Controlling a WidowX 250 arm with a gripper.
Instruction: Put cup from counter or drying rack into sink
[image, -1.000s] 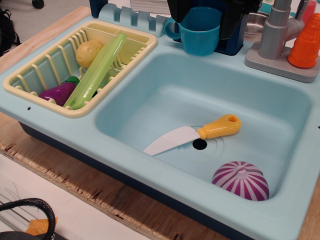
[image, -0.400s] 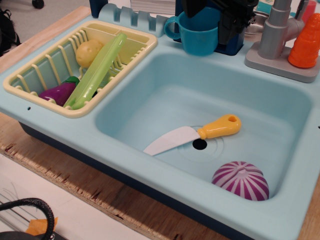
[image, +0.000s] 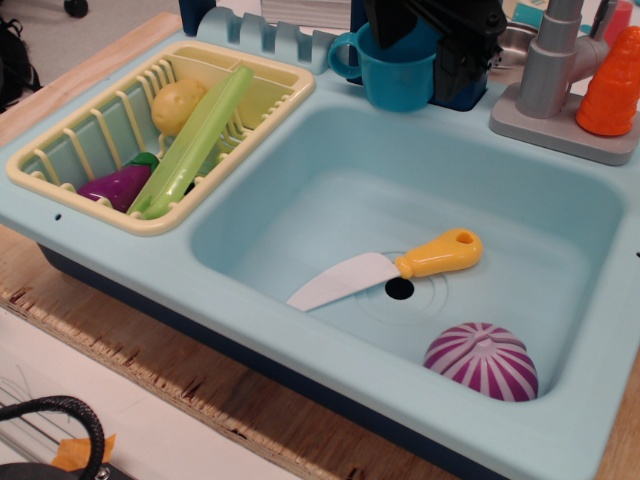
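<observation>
The cup (image: 398, 72) is smooth teal-blue plastic, a short round mug standing upright on the counter (image: 330, 95) at the far rim of the sink (image: 330, 215), mouth up, its loop handle pointing left toward the pale blue upright dividers (image: 265, 32); its axis runs vertical. The black gripper (image: 430, 30) hangs over the mug, one finger reaching down into the mouth and another dark part just right of the wall; whether the fingers are pressing the wall or merely straddling it cannot be told from this angle. The sink is a glossy pale aqua basin with rounded corners and a dark drain hole (image: 399, 289); beside the hole lies a toy knife (image: 385, 270) with a white blade and yellow handle, lying diagonally with the handle up and to the right; a purple-and-white striped half-round toy (image: 480, 360) sits near the front right corner. The drying rack (image: 60, 175), cream-yellow and slatted, holds a yellow potato (image: 177, 103), a long green stalk (image: 195, 140) laid diagonally, and a purple eggplant (image: 115, 185). To the cup's right stand a grey faucet (image: 550, 70) and an orange ridged cone (image: 612, 85).
</observation>
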